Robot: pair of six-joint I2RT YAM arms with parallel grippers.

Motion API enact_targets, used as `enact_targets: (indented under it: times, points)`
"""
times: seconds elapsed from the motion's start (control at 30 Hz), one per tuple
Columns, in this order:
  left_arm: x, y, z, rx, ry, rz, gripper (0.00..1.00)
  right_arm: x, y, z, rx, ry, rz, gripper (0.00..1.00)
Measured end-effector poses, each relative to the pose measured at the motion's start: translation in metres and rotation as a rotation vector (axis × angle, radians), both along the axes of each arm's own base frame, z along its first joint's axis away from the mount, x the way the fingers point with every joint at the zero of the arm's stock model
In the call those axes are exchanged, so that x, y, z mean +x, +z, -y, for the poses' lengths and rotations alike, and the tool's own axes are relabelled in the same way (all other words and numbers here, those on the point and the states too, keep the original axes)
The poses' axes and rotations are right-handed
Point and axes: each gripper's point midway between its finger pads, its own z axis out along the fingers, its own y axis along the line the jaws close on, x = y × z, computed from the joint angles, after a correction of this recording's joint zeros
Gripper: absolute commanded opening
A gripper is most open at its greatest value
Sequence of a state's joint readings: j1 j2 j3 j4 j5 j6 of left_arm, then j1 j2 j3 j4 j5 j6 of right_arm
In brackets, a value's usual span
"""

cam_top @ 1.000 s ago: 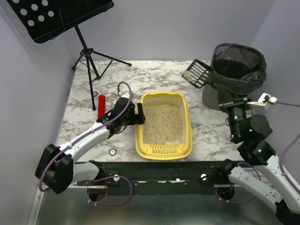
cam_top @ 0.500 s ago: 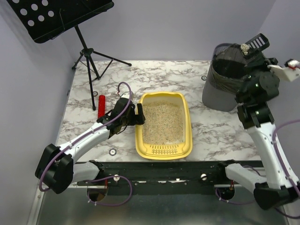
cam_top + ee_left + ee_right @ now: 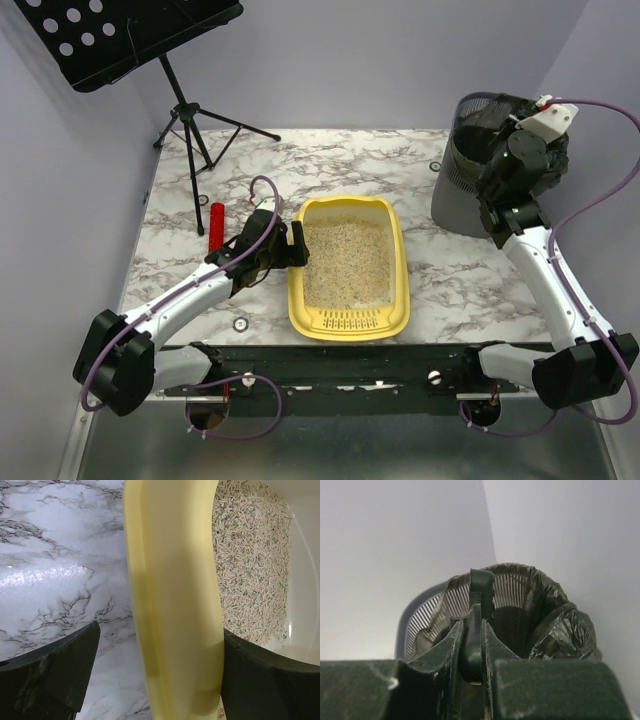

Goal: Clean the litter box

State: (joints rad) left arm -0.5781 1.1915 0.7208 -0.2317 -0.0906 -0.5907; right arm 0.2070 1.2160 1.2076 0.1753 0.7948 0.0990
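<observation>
Top external view puts the litter box (image 3: 403, 282) mid-way across the marble table (image 3: 460, 270). My left gripper (image 3: 297, 243) stands wide astride its left rim (inner finger touching, outer one apart). My right gripper (image 3: 472, 627) pinches a thin black handle (image 3: 481, 582) above the grey bin (image 3: 452, 195), far right.

Overhead down — wrists close; left shares litter box (image 3: 350, 322)

The right gripper (image 3: 472, 627) (clamped on the handle) is moving from the counter's right edge to above its far right corner, tipping the black slotted plastic scoop (image 3: 481, 582) down into the grey mesh bin lined with a black bag (image 3: 452, 195); the scoop's pale clump is no longer showing.
</observation>
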Motion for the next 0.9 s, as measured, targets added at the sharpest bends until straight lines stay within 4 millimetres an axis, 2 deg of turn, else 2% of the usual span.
enact_targets:
  times: [0.2, 0.23, 0.43, 0.57, 0.63, 0.7, 0.77, 0.9]
  points:
    - [-0.001, -0.004, 0.004, -0.003, -0.026, -0.01, 0.89, 0.008, -0.009, -0.011, -0.221, 0.099, -0.117, 0.01]
    - [-0.003, -0.007, 0.007, -0.004, -0.056, -0.016, 0.86, 0.014, -0.013, -0.017, -0.34, 0.145, -0.179, 0.0]
    - [-0.01, -0.014, 0.014, -0.031, -0.107, -0.029, 0.83, 0.021, -0.014, -0.021, -0.475, 0.176, -0.232, 0.0]
    - [-0.014, -0.019, 0.018, -0.033, -0.135, -0.041, 0.82, 0.024, -0.008, -0.035, -0.53, 0.263, -0.211, 0.0]
    - [-0.014, -0.02, 0.019, -0.03, -0.142, -0.04, 0.82, 0.016, 0.006, -0.043, -0.543, 0.313, -0.162, 0.01]
    - [-0.014, -0.021, 0.02, -0.03, -0.15, -0.041, 0.79, 0.0, 0.029, -0.049, -0.551, 0.35, -0.086, 0.01]
    - [-0.014, -0.021, 0.023, -0.037, -0.163, -0.042, 0.77, -0.028, 0.059, -0.054, -0.546, 0.386, 0.016, 0.0]
    - [-0.013, -0.026, 0.027, -0.048, -0.175, -0.054, 0.75, -0.07, 0.094, -0.072, -0.539, 0.518, 0.139, 0.01]
